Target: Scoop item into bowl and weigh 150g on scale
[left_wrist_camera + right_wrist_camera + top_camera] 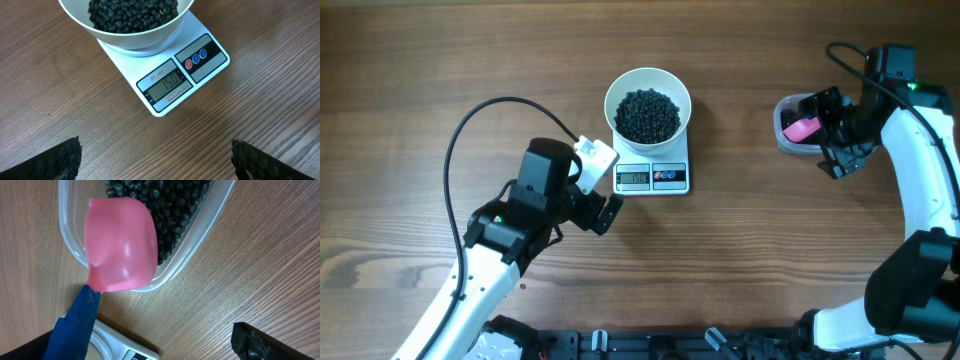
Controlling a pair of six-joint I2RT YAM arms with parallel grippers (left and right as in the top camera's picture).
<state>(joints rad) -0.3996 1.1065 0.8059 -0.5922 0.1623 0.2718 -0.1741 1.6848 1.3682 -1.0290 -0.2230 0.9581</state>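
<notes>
Tally: bowl [610, 100] 1; scale [652, 178] 1, with 3 buttons; clear tub [780, 132] 1, at 3 o'clock; pink scoop [802, 128] 1. Grippers 2: left gripper [603, 185], right gripper [828, 135]. Bean heaps [648, 115] 2; single beans too many to count.

Legible only on the digital kitchen scale [210, 67], and only from the left wrist view. Printed above the LCD display [167, 86], in small red letters on the pale blue-grey display panel, a model label [157, 75]: "SF-400". Shown on the display itself, in dark segment digits: "150". Just under the display, a line of fine print, too small to read. On the black panel [200, 56] beside the display, three round buttons [196, 57], one red and two blue, with any marks on them too small to make out. From overhead, digits lit on the same display but too tiny to read. From the right wrist, only a corner of the scale, nothing legible.
</notes>
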